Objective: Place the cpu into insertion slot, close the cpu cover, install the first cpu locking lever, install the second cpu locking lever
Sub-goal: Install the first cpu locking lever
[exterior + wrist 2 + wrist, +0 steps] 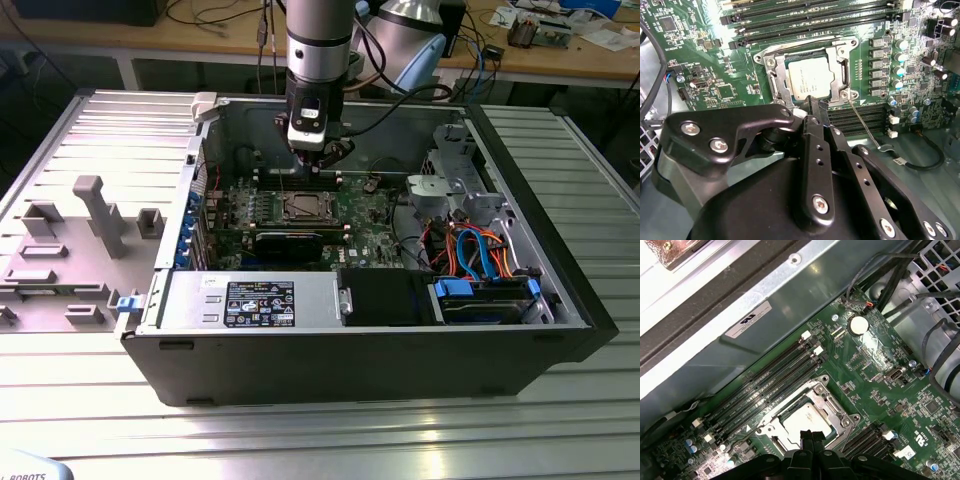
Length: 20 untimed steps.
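Below the clenched, empty jaws, the cpu (807,77) — silvery-grey, square — lies framed by the cpu cover (841,62).

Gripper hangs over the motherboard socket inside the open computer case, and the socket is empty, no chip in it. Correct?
Not quite: the insertion slot is not empty. The cpu lies in it, silvery top up, as both wrist views show. The rest holds: the gripper hangs over that socket inside the open computer case.
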Tool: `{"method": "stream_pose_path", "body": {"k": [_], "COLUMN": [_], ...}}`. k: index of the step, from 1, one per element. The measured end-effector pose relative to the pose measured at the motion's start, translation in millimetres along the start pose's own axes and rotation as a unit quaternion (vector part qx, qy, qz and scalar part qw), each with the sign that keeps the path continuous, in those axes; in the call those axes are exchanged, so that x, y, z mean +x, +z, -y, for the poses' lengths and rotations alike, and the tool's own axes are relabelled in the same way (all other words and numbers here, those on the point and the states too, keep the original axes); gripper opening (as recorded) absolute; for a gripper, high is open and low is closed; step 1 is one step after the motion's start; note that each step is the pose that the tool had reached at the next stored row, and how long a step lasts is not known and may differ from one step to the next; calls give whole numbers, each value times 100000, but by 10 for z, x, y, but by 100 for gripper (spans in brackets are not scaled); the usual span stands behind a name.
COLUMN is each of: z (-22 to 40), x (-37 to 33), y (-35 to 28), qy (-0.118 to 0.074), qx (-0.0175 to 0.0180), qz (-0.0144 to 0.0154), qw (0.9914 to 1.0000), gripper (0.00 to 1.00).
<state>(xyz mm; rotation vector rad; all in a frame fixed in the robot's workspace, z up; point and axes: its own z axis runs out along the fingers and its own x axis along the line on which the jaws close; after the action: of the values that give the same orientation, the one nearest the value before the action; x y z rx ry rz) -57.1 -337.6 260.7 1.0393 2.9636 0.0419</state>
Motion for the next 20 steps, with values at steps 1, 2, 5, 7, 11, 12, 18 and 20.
{"method": "stream_pose_path", "body": {"k": [1,2,5,7,11,12,18,20], "z": [0,0,0,0,0,0,0,0], "x": [0,0,0,0,0,0,0,0], "y": [0,0,0,0,0,0,0,0], "qy": [-57,-141,-2015,-4781,-7226,-7240,-7272,-7283], "qx": [3,1,19,43,63,62,62,62], "qz": [-3,-6,-55,-124,-184,-185,-185,-188], "qw": [100000,100000,99980,99886,99738,99737,99735,99734], "gripper": [11,11,11,11,11,11,11,11]}}
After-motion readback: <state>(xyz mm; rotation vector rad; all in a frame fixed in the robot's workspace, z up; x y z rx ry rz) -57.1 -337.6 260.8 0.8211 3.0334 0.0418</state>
